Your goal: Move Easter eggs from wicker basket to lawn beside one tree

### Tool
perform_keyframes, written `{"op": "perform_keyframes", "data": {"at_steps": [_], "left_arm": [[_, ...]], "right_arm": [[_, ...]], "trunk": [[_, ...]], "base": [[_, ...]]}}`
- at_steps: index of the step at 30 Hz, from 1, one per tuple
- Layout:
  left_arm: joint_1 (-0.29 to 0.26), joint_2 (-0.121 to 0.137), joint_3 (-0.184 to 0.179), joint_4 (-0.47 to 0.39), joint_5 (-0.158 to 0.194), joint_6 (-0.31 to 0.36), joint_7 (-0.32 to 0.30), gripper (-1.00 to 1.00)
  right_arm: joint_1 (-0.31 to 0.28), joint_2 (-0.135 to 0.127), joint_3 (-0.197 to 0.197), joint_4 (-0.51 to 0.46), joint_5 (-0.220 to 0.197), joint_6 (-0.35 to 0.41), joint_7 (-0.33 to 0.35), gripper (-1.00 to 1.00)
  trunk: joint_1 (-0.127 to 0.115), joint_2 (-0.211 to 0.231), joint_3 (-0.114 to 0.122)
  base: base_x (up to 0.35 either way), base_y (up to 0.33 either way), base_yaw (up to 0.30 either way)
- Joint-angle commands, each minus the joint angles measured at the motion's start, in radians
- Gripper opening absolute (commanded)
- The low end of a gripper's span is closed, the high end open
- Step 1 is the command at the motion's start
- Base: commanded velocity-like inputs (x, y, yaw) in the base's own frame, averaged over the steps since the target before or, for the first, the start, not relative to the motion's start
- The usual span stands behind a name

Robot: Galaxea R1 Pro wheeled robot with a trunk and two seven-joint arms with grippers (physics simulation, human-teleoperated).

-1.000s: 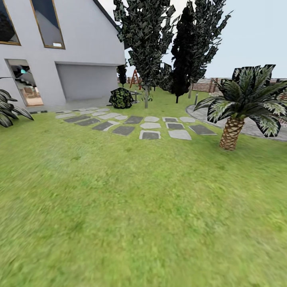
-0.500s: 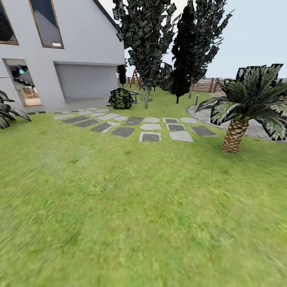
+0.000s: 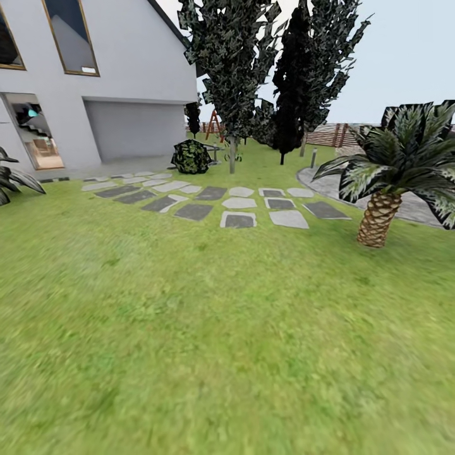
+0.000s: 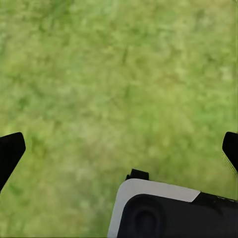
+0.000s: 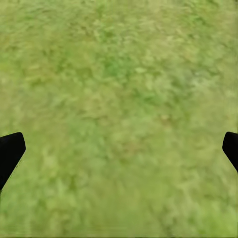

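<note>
Travel is the step you are in: the head view looks over a wide stretch of lawn [image 3: 208,341] toward a white house [image 3: 126,82], and neither the wicker basket nor any of the eggs can be found anywhere in these pictures, so where they sit cannot be told from here. Nothing of the task looks done yet, as far as these views allow a judgement.

Ahead of you a patch of grey stepping stones [image 3: 240,203] lies in the grass. Beyond it stands a tree [image 3: 232,155] with a pale straight trunk and speckled dark leaves, with a round bush [image 3: 191,156] near it on the house side and a near-black tree [image 3: 292,76] on the other side. A short palm [image 3: 378,218] grows at the right, just beside the edge of a paved patio [image 3: 328,183]; a slatted fence [image 3: 325,134] runs behind.

Your next move calls for finding the basket, probably by turning the base or head to scan the garden.

Both arms point down at bare grass. Your left gripper [image 4: 119,148] shows its two dark fingertips at opposite edges of its wrist view, jaws wide apart and holding nothing, with a white and black part of the robot below. Your right gripper [image 5: 119,148] looks the same, jaws spread and empty.
</note>
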Motion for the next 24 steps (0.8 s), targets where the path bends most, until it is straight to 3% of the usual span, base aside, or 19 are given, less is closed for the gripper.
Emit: {"op": "perform_keyframes", "data": {"at_steps": [1,24], "left_arm": [[-0.001,0.000,0.007,0.001,-0.004,-0.003,0.000,1.00],[-0.001,0.000,0.007,0.001,-0.003,0.000,0.001,1.00]], "right_arm": [[-0.001,0.000,0.003,0.001,-0.008,-0.004,0.001,1.00],[-0.001,-0.001,0.004,-0.001,-0.007,-0.004,0.002,1.00]], "trunk": [[0.001,-0.002,-0.002],[0.001,-0.002,-0.002]], "base": [[0.339,0.000,0.000],[0.339,0.000,0.000]]}}
